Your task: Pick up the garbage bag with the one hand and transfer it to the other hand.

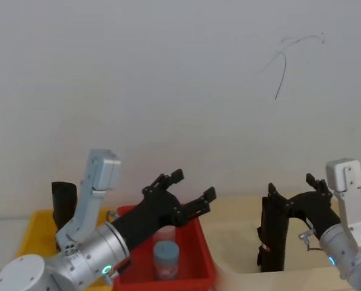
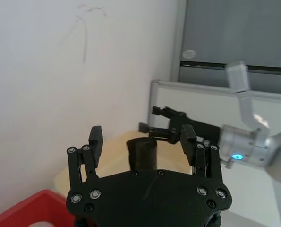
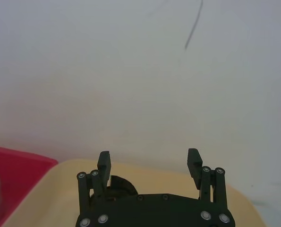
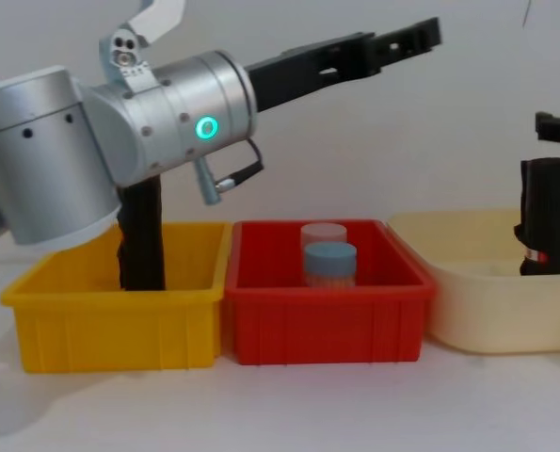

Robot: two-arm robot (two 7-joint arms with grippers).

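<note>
The garbage bag (image 1: 272,237) is a tall black roll with a small red-and-white label low on its side. It stands upright in the cream bin (image 1: 238,251) on the right, also seen in the chest view (image 4: 549,215). My right gripper (image 1: 290,185) hangs open just above the bag's top and holds nothing; from the chest it shows as black fingers (image 4: 557,127) over the roll. My left gripper (image 1: 193,185) is open and empty, raised above the red bin and pointing toward the right gripper (image 2: 154,119) and the bag's top (image 2: 142,153).
Three bins sit side by side: yellow (image 4: 110,311), red (image 4: 327,325), cream (image 4: 477,311). A second black roll (image 4: 141,240) stands in the yellow bin behind my left arm. Two jars, one blue-lidded (image 4: 329,264), sit in the red bin. A white wall is close behind.
</note>
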